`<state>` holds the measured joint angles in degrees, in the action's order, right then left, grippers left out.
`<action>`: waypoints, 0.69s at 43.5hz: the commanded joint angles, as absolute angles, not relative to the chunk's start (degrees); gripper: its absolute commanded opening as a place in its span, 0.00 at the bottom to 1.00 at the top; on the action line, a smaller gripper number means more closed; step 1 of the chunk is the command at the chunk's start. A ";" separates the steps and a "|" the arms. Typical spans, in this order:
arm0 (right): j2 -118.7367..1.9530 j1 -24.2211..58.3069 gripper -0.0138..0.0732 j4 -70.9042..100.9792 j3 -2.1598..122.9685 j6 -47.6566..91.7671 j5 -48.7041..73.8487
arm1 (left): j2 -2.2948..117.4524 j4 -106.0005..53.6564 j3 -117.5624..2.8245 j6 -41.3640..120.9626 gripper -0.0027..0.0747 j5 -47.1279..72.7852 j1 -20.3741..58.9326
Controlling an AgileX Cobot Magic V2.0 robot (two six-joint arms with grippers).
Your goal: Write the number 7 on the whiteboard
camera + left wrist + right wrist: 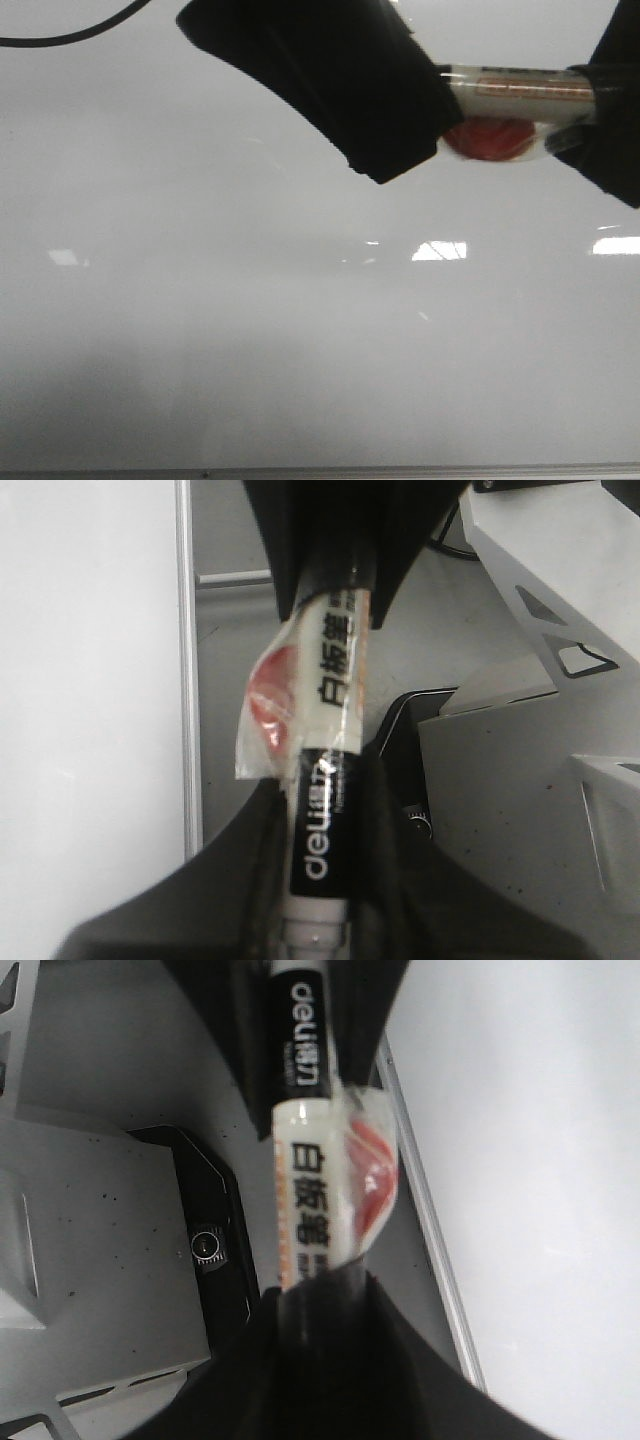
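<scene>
Both black grippers, left [340, 80] & right [610, 110], clamp one white-barrelled marker pen [515, 90] above the glossy pale whiteboard [250, 350]. Pen tip hidden by fingers. Red blob on its clear wrap unclear.

whiteboards: one, the whiteboard [250, 330], with one grey edge strip along its near side
markers: one, a white marker [520, 90] with black bands, held up by both grippers at the upper right of the front view
red patches on the marker's clear wrapping: one [490, 140]
grippers: two, the left gripper [315, 900] and the right gripper [320, 1340], one at each end of the marker
cables: one, a black cable [70, 35] at the far left
drawn strokes on the board: zero visible
</scene>
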<state>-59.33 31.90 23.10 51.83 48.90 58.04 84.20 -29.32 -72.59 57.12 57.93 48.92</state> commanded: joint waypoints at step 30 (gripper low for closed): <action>-49.98 19.79 0.84 19.15 55.53 38.95 55.35 | 69.13 -5.42 -73.20 18.36 0.04 60.08 23.44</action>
